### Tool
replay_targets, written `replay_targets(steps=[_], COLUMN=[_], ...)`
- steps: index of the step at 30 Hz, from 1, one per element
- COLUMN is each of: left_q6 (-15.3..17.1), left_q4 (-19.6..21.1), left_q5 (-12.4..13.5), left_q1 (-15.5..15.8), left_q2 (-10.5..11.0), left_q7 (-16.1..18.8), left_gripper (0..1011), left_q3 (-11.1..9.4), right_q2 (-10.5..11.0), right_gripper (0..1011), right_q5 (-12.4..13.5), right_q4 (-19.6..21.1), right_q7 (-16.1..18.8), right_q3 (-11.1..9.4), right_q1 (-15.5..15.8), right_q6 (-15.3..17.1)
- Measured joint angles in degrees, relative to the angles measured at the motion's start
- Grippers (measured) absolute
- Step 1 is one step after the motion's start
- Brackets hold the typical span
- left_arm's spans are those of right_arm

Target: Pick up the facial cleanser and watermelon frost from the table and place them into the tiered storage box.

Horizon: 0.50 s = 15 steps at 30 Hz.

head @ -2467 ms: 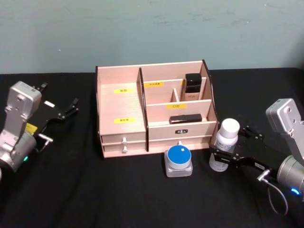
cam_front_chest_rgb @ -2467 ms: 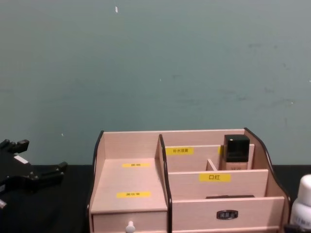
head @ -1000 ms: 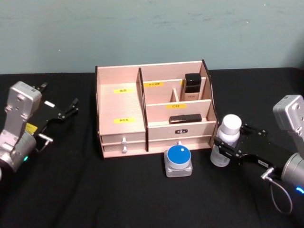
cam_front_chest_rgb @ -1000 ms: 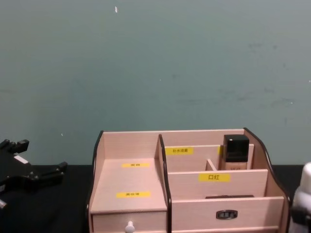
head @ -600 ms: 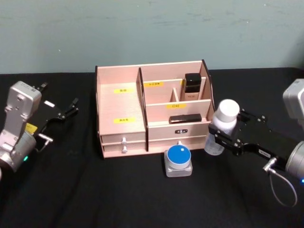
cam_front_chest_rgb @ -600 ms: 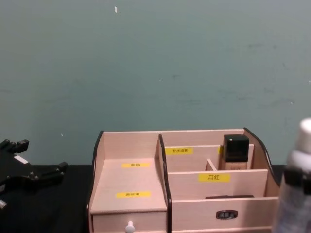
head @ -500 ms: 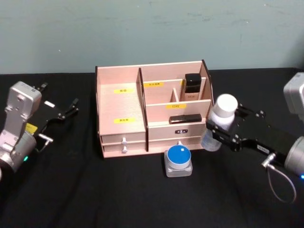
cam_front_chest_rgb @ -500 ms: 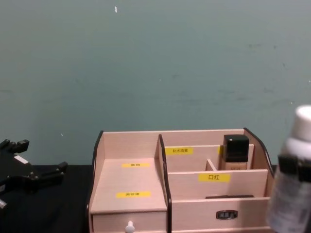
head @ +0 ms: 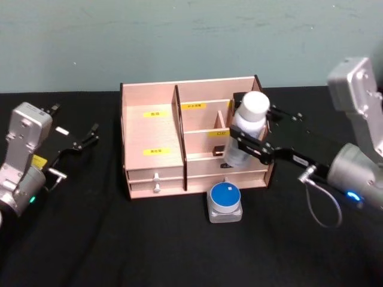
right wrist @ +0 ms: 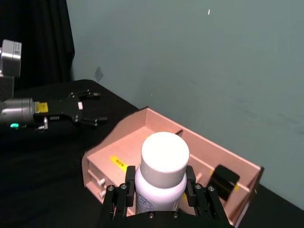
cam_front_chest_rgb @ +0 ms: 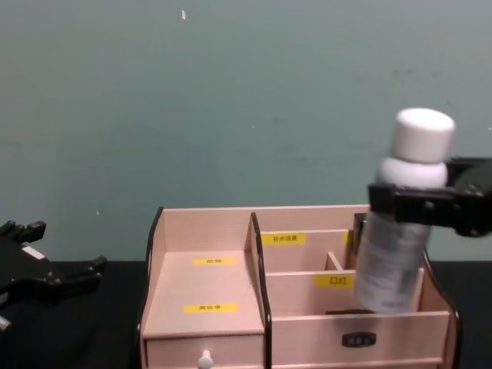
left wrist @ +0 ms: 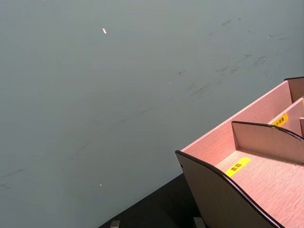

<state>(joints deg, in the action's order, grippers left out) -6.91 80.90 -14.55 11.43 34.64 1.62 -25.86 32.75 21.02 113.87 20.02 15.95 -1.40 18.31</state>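
Observation:
My right gripper (head: 246, 145) is shut on the facial cleanser (head: 246, 133), a white bottle with a white cap. It holds the bottle upright in the air over the right-hand compartments of the tiered storage box (head: 152, 139). In the chest view the facial cleanser (cam_front_chest_rgb: 400, 246) hangs in front of the tiered storage box (cam_front_chest_rgb: 204, 286), clamped by the right gripper (cam_front_chest_rgb: 409, 204). The watermelon frost (head: 225, 202), a small square jar with a blue lid, stands on the table just before the drawers. My left gripper (head: 84, 139) rests open at the far left.
A black rectangular bottle (right wrist: 223, 178) stands in the box's rear right compartment. A flat dark item lies in the low front compartment. The table is covered in black cloth (head: 149, 245), and a teal wall (cam_front_chest_rgb: 246, 100) rises behind it.
The right gripper has lifted the facial cleanser off the table beside the box and carried it up and leftward over the box's right compartments. The left arm has not moved.

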Motion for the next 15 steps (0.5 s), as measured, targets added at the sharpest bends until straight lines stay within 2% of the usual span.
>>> replay_targets(steps=[6, 15], left_q6=[0.00, 0.00], left_q4=[0.00, 0.00], left_q5=[0.00, 0.00], left_q1=[0.00, 0.00], left_q2=[0.00, 0.00], left_q7=[0.00, 0.00], left_gripper=[1001, 1001], left_q3=[0.00, 0.00], right_q2=[-2.23, -4.73], right_gripper=[611, 611], right_q5=[-1.11, -2.53], right_q4=[-2.61, -6.17], right_q7=[-0.54, -1.05], right_q3=[2.49, 4.54], right_q1=[-4.56, -9.34], right_q6=[1.05, 2.00])
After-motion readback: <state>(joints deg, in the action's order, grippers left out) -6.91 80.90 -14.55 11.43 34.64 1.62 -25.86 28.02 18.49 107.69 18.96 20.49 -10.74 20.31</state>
